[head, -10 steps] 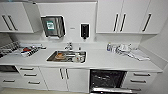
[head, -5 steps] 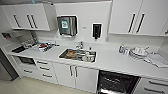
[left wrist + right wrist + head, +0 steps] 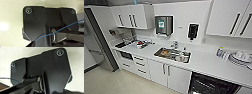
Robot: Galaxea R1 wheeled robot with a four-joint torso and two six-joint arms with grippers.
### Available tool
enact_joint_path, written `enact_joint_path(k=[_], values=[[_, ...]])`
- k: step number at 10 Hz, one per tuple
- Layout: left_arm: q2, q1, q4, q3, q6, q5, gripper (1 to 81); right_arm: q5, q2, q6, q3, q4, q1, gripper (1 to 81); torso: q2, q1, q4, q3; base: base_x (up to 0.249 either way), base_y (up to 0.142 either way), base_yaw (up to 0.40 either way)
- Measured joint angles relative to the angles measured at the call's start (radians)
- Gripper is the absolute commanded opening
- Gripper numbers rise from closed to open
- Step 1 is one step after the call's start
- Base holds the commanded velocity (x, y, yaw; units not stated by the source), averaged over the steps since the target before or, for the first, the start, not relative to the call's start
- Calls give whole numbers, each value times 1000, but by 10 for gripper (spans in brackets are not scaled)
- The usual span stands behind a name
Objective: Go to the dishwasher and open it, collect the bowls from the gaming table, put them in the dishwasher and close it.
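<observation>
As head camera looks down along white counter [image 3: 201, 63], I log dishwasher [image 3: 211, 85] under counter at lower right of frame, right of sink [image 3: 172, 55]: dark front, pale horizontal lines across it, whether door open I cannot tell. Stacked plates [image 3: 237, 60] on counter above it. Paper towel dispenser [image 3: 164, 25] on wall over sink. Versus half second ago: whole scene shifted, so camera moved, not objects. Left and right gripper fingers: cannot tell open or closed from wrist views.
</observation>
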Motion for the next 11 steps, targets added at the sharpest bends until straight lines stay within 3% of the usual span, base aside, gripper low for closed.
enact_joint_path(k=[7, 11], values=[[0, -2, 0, 0, 0, 0, 811, 0, -1, 0, 0, 0, -4, 811, 0, 0, 0, 0, 0, 0, 320], [0, 3, 0, 0, 0, 4, 811, 0, -2, 0, 0, 0, -6, 811, 0, 0, 0, 45, 0, 0, 321]])
